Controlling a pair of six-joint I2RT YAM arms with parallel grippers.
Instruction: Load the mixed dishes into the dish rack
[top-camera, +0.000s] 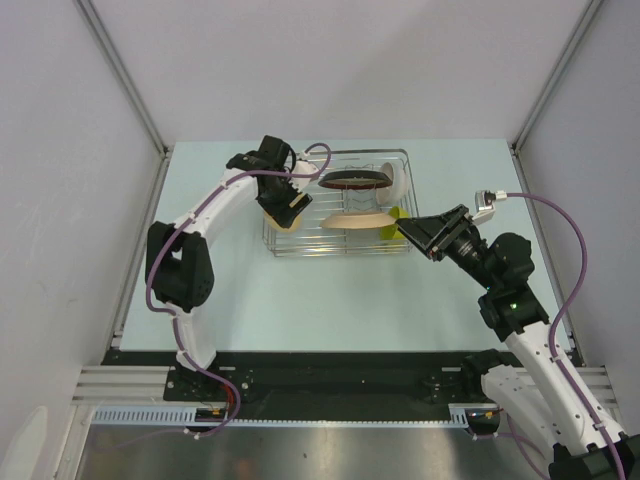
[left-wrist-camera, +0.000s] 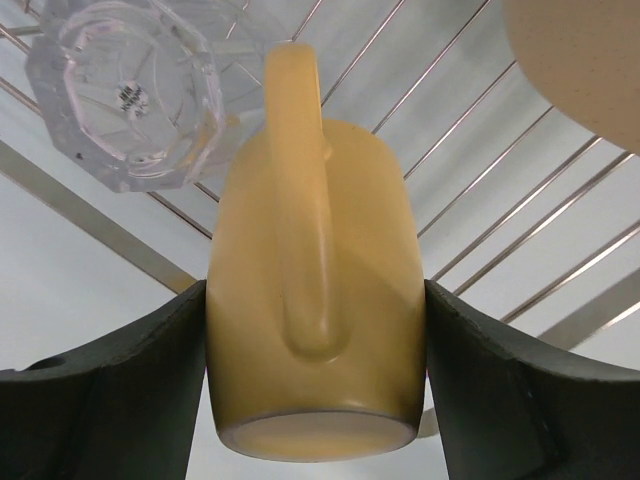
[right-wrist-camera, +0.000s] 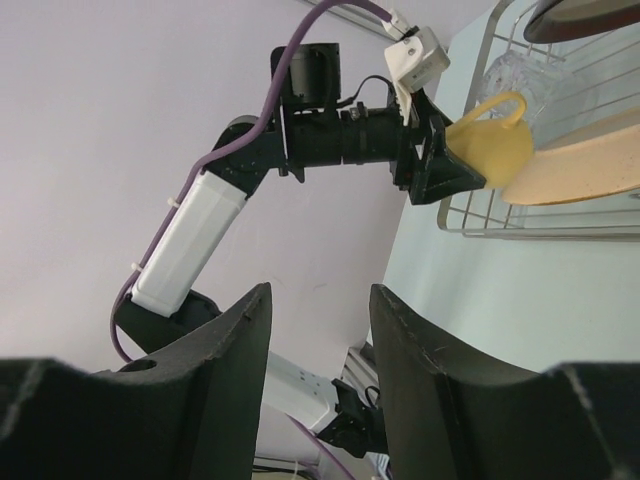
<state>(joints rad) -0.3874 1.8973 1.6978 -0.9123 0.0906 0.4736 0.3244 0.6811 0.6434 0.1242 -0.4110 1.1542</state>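
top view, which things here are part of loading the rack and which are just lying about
Job: dish rack; yellow cup in left hand; clear glass; dark-red-rimmed plate; beige plate; white bowl.
Not the job: table; booth walls.

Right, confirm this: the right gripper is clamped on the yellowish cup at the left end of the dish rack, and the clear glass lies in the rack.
Wrong arm. The left gripper is clamped on the yellowish cup at the left end of the dish rack, as the left wrist view shows; the right gripper is open and empty. The clear glass does lie in the rack.
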